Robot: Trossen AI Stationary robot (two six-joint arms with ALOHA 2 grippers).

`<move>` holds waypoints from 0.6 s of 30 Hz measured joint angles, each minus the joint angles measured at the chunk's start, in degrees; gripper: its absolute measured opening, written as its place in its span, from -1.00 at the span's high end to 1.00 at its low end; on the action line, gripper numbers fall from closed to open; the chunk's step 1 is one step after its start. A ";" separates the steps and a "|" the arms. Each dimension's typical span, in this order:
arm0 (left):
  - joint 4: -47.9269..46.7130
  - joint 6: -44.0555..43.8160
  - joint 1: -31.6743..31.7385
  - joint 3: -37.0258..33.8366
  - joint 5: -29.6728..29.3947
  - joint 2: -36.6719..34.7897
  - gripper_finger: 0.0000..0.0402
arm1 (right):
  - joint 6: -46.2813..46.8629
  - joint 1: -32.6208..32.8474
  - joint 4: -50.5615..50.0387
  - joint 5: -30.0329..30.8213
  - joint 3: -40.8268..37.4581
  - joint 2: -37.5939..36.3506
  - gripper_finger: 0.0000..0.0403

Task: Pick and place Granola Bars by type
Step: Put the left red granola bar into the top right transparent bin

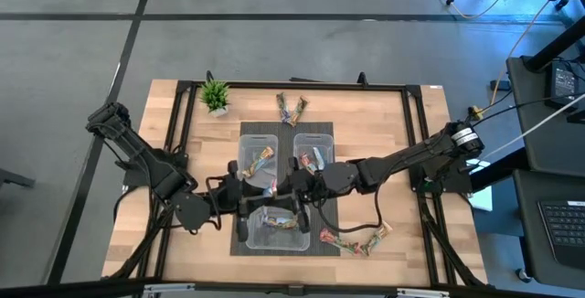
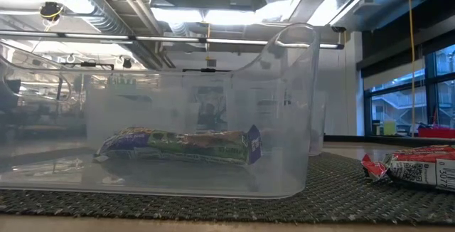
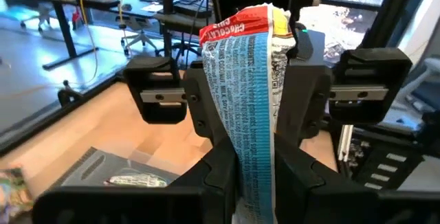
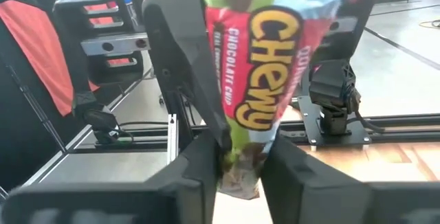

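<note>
One granola bar [image 1: 271,188] stands upright between my two grippers above the near clear bin [image 1: 274,236]. Its face is red and green and reads "Chewy" [image 4: 265,80]; its back is blue-white print with a red end [image 3: 251,93]. My left gripper [image 1: 249,194] [image 3: 253,152] and right gripper [image 1: 294,186] [image 4: 240,165] face each other, each shut on this bar. Other bars lie in the three bins, one on the near bin's floor [image 2: 178,146]. More lie at the far edge [image 1: 292,108] and near right [image 1: 352,239]. My left gripper pinches the bar between its two fingers [image 3: 213,148] by its lower part, coming level from the table's left. The bar stands upright across the fingers, lifted clear. My right gripper pinches the bar's lower part too between its fingers [image 4: 199,162], level from the right, across the bar.
Two more clear bins [image 1: 259,133] [image 1: 313,133] stand side by side behind the near one on a dark mat [image 1: 329,216], each holding bars. A small green plant [image 1: 215,95] stands at the far left. A red bar [image 2: 412,168] lies on the mat beside the near bin.
</note>
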 joint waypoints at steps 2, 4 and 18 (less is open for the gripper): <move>0.04 1.01 0.03 0.00 0.43 0.00 0.68 | -0.02 -0.02 -0.21 -0.22 0.00 0.00 0.63; 0.38 1.22 0.03 0.00 0.94 0.00 0.68 | 0.06 0.02 -0.56 -0.39 0.00 0.00 0.66; 0.03 8.15 -1.33 0.00 2.32 0.00 0.42 | 3.55 -0.38 -6.61 -0.95 0.09 0.00 0.67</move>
